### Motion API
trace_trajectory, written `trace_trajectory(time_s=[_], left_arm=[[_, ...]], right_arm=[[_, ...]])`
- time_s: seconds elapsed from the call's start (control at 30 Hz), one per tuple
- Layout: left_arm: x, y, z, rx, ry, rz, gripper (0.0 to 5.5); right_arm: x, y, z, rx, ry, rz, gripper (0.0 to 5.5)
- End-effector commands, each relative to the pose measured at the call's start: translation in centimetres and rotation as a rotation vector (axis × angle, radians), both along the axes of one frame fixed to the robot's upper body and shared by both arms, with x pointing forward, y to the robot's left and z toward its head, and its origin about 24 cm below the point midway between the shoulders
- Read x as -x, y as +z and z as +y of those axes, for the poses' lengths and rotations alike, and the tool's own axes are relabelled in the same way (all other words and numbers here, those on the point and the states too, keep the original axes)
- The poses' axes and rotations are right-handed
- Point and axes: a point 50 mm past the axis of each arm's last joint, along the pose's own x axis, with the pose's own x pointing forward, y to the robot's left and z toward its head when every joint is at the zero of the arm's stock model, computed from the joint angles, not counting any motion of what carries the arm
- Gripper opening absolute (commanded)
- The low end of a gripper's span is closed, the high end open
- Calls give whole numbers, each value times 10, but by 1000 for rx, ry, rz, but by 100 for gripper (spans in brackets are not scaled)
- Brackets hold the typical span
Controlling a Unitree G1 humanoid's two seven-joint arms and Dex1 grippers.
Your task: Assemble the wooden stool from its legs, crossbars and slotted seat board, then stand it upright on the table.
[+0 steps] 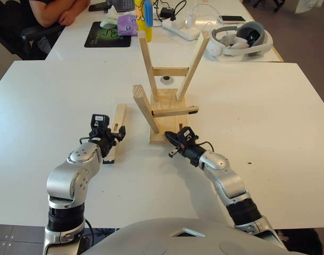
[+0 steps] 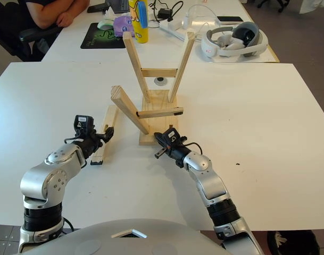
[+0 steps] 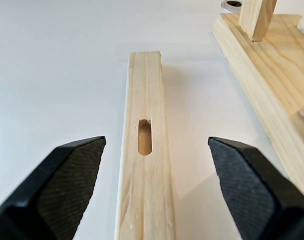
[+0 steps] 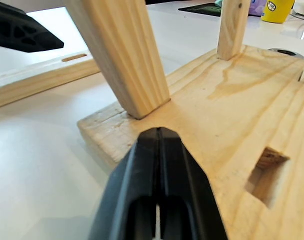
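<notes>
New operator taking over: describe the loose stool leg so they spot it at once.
On the white table sits the half-built stool, seat board flat, three legs pointing up. Left of it, the leg lies flat between the open fingers of the left gripper. It alone lies loose, its oval slot facing up.

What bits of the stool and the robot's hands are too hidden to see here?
- Loose leg: its middle lies under the left hand in the eye views.
- Right hand: its shut fingers hide whether they touch the seat board in the right wrist view.
- Nearest standing leg: its top is cut off by that view's upper edge.
</notes>
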Motion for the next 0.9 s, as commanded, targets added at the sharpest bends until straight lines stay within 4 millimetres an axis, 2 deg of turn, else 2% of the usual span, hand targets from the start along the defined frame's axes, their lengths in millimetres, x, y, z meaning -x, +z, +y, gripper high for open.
trace_trajectory(time_s=[0.03,0.17,0.37,0.6,0.9], left_arm=[[5,-9,6,-14,23,47,381],[7,-13,9,-15,38,70,381],[13,-21,2,31,16,135,381],[18,-30,13,-28,32,185,381],[19,-44,23,-57,37,209,240]], right_arm=[[16,-28,-6,92,-3,149,0],[18,-27,-5,90,8,157,0],[18,-25,-4,90,20,160,0],[19,-25,-3,84,19,167,0],[14,-20,-2,73,16,152,0]])
